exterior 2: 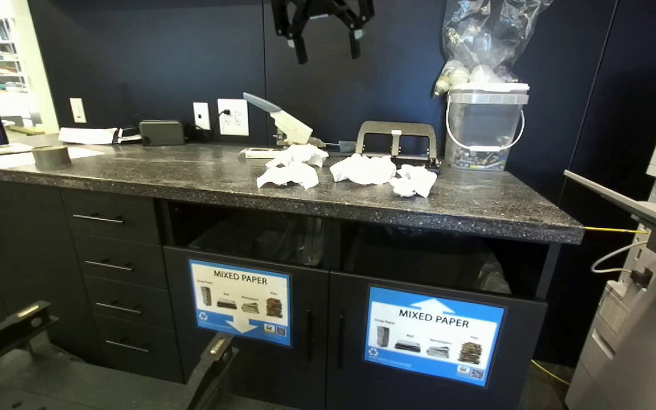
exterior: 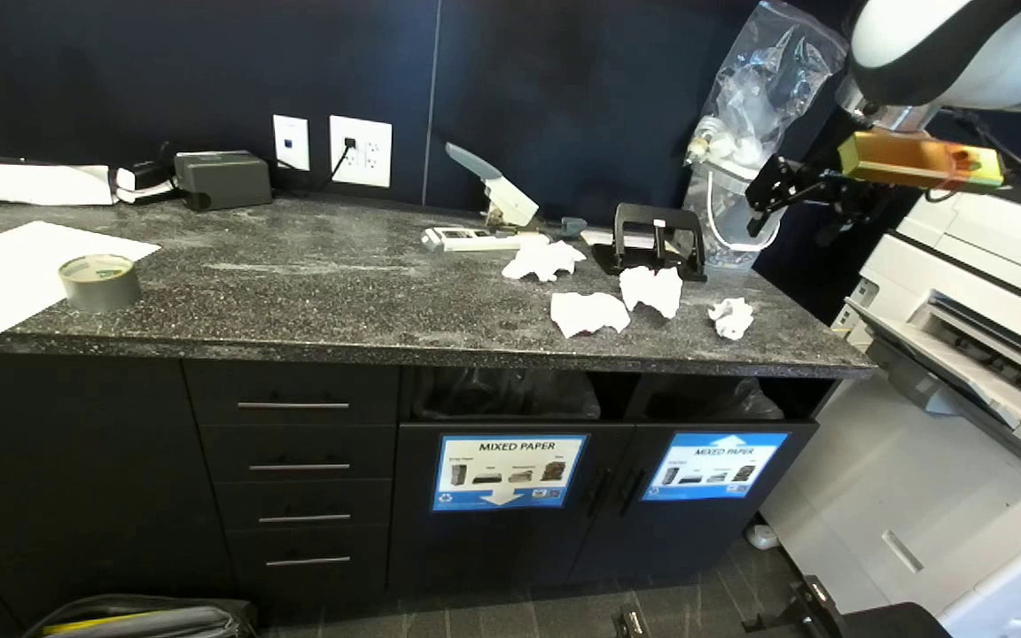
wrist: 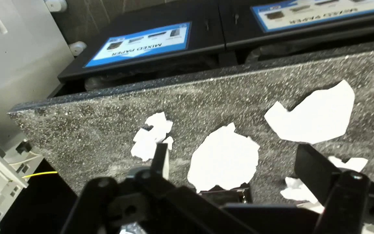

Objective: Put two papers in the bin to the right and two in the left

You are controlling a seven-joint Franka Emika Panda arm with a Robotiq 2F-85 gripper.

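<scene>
Gripper aloft, jaws wide apart, nothing between them. Wads on counter probably light, soft, crushable; best pinched gently across the crumpled middle.

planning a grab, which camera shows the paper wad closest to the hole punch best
The wrist view: the paper wad looks largest there, seen from above with its outline clear, though creases wash out. Both exterior views show it smaller, at a slant, in front of the hole punch.
</scene>
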